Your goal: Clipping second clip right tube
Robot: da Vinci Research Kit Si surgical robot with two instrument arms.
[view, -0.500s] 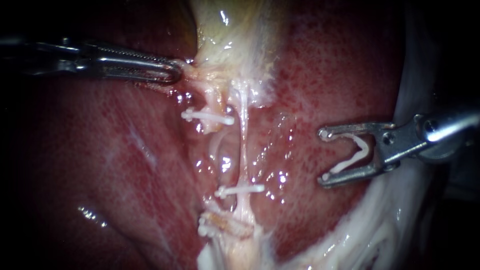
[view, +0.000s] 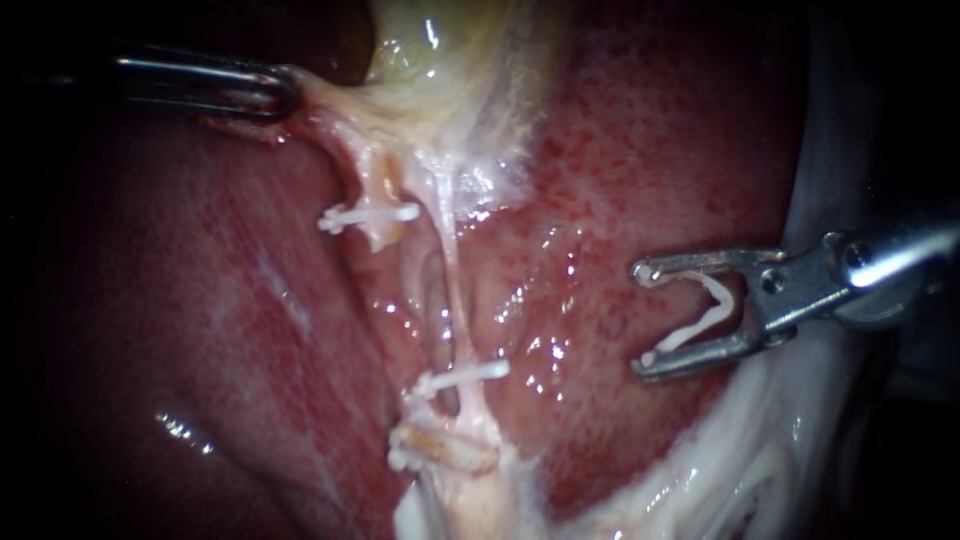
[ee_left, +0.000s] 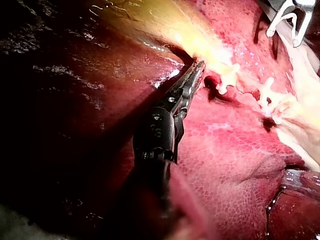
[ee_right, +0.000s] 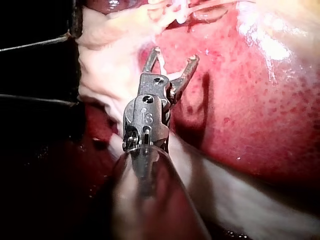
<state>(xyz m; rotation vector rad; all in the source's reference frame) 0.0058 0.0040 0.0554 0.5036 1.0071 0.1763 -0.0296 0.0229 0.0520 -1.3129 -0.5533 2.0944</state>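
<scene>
Here, the right instrument [view: 645, 316] hovers well apart from the right tube [view: 452, 270], bare liver [view: 580, 200] between.
Its wide-spread hand holds a white clip [view: 702, 318]; the left instrument [view: 280, 95] hand clenches pale tissue [view: 325, 105].

Gallbladder [view: 440, 60] and tubes [view: 455, 290] on liver [view: 700, 150]

You are working at a surgical bench, looking close through an endoscope. Wet red liver [view: 200, 330] is filling most of the frame, the yellowish gallbladder [view: 430, 50] is showing at top centre, and white clips [view: 368, 216] are sitting across thin tubes [view: 455, 290] in the middle. Your left instrument [view: 285, 95] is gripping pale tissue [view: 325, 110] at the upper left, your right instrument [view: 645, 318] is carrying an open clip [view: 718, 305] at the right, and darkness is ringing the lit field.
</scene>
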